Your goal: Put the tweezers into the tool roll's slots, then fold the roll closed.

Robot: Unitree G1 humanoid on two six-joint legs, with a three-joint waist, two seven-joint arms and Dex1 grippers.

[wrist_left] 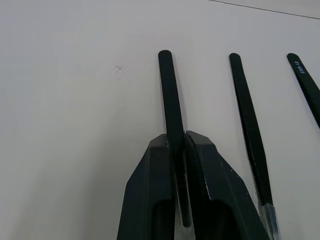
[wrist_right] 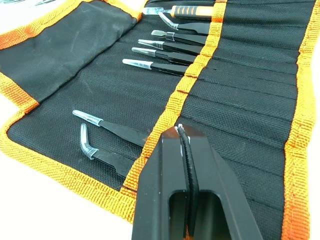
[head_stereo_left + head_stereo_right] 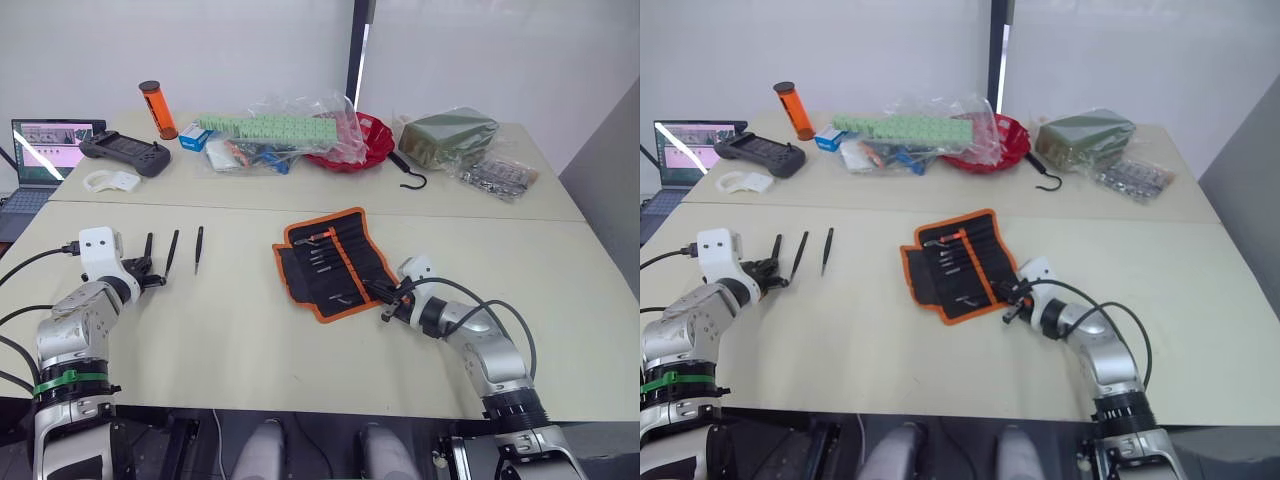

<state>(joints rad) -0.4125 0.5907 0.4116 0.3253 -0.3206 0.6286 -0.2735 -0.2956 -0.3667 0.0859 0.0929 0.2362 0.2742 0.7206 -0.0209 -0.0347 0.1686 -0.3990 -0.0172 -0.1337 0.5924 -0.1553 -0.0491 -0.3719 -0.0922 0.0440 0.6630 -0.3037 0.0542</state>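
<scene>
Near tabletop's left edge: one of the tweezers (image 1: 171,100) is gripped by left hand (image 3: 150,274).
Tool roll (image 3: 334,262): laid open; tweezers are held in its slots (image 2: 240,95).
Right hand (image 2: 186,145): pressed closed on nothing, at roll's edge.

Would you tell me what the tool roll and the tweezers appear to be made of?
The tool roll looks like woven black fabric with orange webbing trim; the weave and stitching show. The tweezers in the left gripper look like metal under a matte black coating, though plastic cannot be ruled out.
</scene>
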